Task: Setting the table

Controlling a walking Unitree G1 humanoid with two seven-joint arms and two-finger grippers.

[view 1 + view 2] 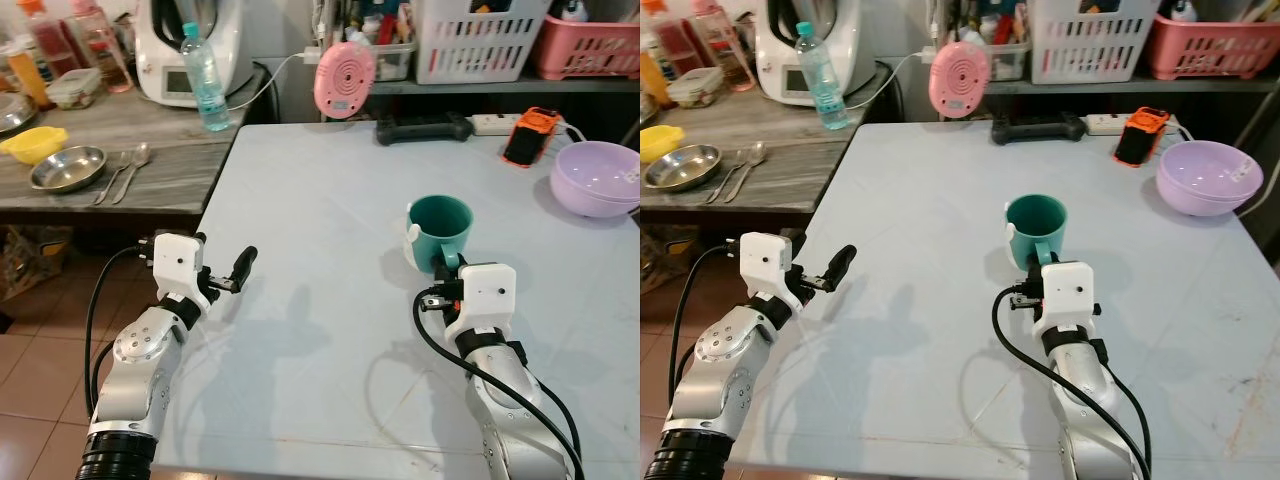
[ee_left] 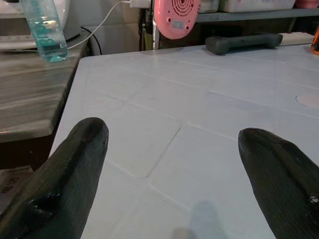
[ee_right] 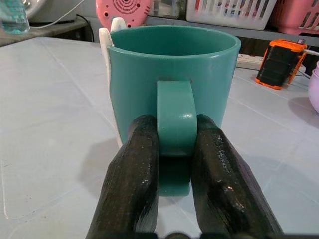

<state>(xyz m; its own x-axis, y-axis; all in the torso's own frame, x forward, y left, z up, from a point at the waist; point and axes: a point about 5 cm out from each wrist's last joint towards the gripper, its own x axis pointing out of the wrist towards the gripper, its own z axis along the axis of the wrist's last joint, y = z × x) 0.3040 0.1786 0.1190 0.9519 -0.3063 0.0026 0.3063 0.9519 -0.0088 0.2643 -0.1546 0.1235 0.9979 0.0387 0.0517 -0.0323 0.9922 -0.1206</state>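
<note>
Nearest the camera, the right end effector [image 3: 174,164] is clamped on the handle of a teal mug [image 1: 440,228], one black finger [image 3: 132,179] pressed to each side of it. That mug is held upright just above the pale blue table [image 1: 320,400], roughly mid-table and slightly to the robot's right, with bare tabletop around it on every side (a small white piece sits against its far-left side). The left end effector [image 1: 225,275] hovers over the table's left edge, fingers spread well apart around nothing.

Along the far edge lie a black controller [image 1: 423,128], a white power strip [image 1: 492,123] and an orange-and-black device [image 1: 530,136]. A lilac bowl [image 1: 597,178] sits near the right edge, well apart from the mug. A pink round fan [image 1: 345,78] stands just past the far edge.

Beside the left edge runs a lower grey wooden counter [image 1: 170,165] carrying a water bottle [image 1: 205,80], a steel dish [image 1: 67,168], a fork, a spoon and a yellow bowl [image 1: 33,143].
</note>
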